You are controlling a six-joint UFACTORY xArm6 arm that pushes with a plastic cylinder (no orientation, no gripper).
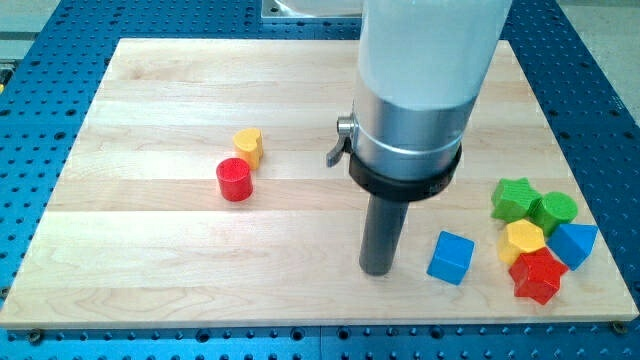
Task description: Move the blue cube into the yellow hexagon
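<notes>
The arm comes down from the view's top as a broad white cylinder, narrowing into a silver metal collar with a small lever jutting toward the view's left, then a black ring. Below that hangs the straight dark rod, upright. My tip [378, 270] rests low on the tabletop, right of the view's centre.

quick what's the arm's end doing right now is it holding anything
No gripper: my tip holds nothing, resting on the board just left of the blue cube, apparently not touching.
</notes>
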